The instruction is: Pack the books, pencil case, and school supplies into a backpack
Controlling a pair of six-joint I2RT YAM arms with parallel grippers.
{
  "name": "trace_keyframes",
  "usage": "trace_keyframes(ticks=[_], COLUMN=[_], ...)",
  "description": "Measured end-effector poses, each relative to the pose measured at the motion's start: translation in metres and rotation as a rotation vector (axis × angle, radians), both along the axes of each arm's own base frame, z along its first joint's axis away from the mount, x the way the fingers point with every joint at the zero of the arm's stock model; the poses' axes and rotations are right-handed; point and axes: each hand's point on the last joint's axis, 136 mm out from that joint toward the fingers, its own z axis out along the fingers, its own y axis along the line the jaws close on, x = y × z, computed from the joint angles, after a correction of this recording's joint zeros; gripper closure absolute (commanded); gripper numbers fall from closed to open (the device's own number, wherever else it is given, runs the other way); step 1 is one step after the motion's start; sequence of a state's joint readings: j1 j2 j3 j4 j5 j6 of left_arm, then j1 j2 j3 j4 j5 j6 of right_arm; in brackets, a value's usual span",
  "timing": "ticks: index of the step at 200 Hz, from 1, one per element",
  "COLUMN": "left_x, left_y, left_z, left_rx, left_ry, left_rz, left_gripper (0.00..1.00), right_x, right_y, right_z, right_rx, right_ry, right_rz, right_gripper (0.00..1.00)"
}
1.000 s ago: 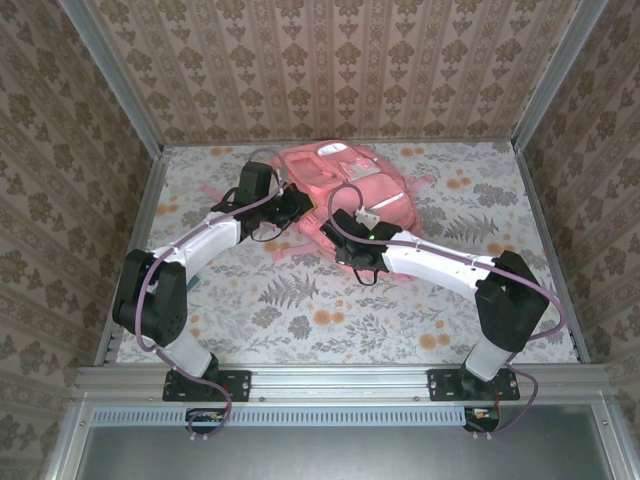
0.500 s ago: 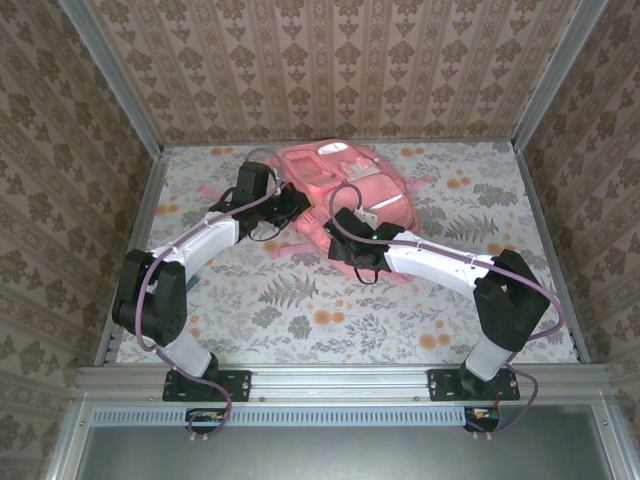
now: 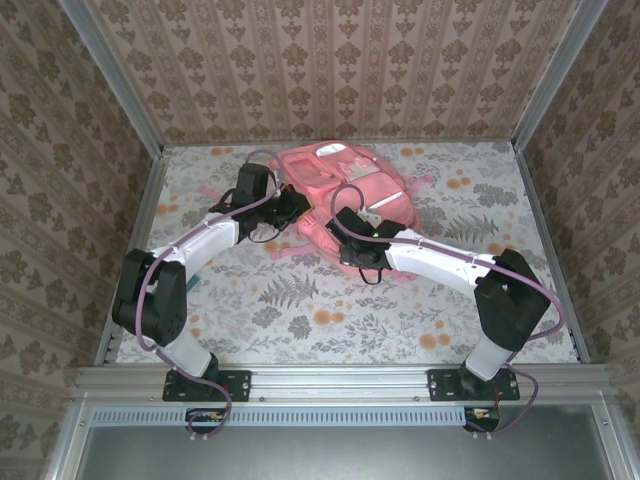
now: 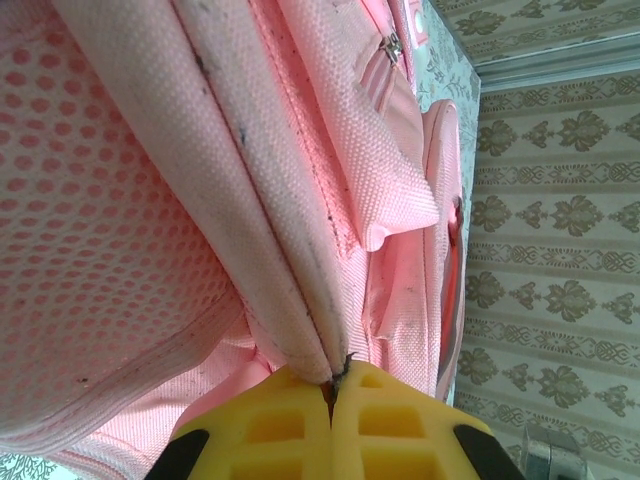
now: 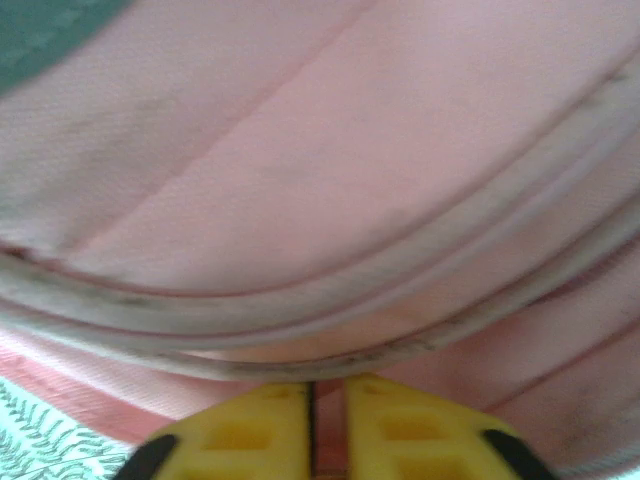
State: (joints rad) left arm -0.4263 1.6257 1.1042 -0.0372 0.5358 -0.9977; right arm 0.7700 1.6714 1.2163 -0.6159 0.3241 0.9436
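The pink backpack [image 3: 345,178] lies flat at the back middle of the table. My left gripper [image 3: 296,206] is at its left side, and in the left wrist view the yellow fingers [image 4: 270,430] are shut on a piped seam of the backpack [image 4: 150,200]. My right gripper [image 3: 342,224] is pressed on the bag's near edge. In the right wrist view its fingers [image 5: 420,430] pinch a fold of pink backpack fabric [image 5: 330,150] under the pale piping. The books are hidden or out of view.
A floral tablecloth [image 3: 330,310] covers the table, with open room in front of the bag and at the right [image 3: 480,210]. Pink straps trail out to the left [image 3: 207,190] and right [image 3: 425,180]. Wallpapered walls and metal posts [image 3: 545,70] close in the back and sides.
My right gripper has shifted slightly right and toward the back along the bag's near edge. The left arm and backpack have barely moved.
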Motion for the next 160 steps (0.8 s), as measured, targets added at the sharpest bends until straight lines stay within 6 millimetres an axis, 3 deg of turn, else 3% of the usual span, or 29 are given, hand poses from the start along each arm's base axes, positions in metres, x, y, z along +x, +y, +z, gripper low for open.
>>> trace_keyframes(ticks=[33,95,114,130,160], left_x=[0.004,0.012,0.013,0.014,0.014], left_y=[0.007,0.022,0.025,0.027,0.027], left_z=[0.0,-0.005,-0.005,-0.005,-0.005], left_rx=[0.003,0.016,0.018,0.019,0.022], left_ry=[-0.004,-0.008,-0.011,-0.014,-0.021], left_rz=[0.014,0.04,0.044,0.044,0.038], left_gripper=[1.0,1.0,1.0,1.0,1.0], right_x=[-0.002,0.002,0.002,0.004,0.002], right_y=[-0.021,-0.054,-0.053,-0.039,-0.008], right_z=[-0.002,-0.002,0.001,0.01,0.02], right_rx=[-0.095,-0.227,-0.179,-0.114,-0.013], right_ry=[0.003,-0.016,-0.017,-0.037,-0.066], right_rz=[-0.026,0.044,0.116,0.198,0.326], right_gripper=[1.0,1.0,0.8,0.63,0.5])
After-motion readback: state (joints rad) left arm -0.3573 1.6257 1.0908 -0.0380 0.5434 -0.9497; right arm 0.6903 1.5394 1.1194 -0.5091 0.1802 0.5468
